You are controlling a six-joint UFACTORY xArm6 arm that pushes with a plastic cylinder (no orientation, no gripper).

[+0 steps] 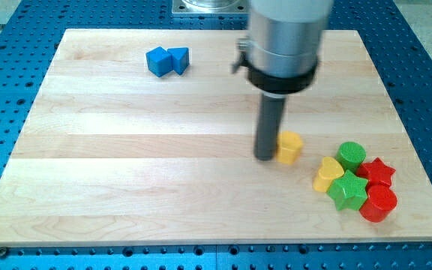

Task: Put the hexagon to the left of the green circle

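Observation:
The yellow hexagon [289, 147] lies right of the board's middle. My tip [265, 157] stands right against its left side, touching or nearly so. The green circle [351, 156] lies to the hexagon's right, a short gap away, at the top of a cluster of blocks. The rod rises from the tip into the arm's wide grey body at the view's top.
Below the green circle sit a yellow heart [328, 174], a green star [349, 190], a red star [377, 172] and a red cylinder [379, 203], packed together. Two blue blocks [166, 60] lie at the view's upper left. The wooden board [126, 165] ends near the cluster's right.

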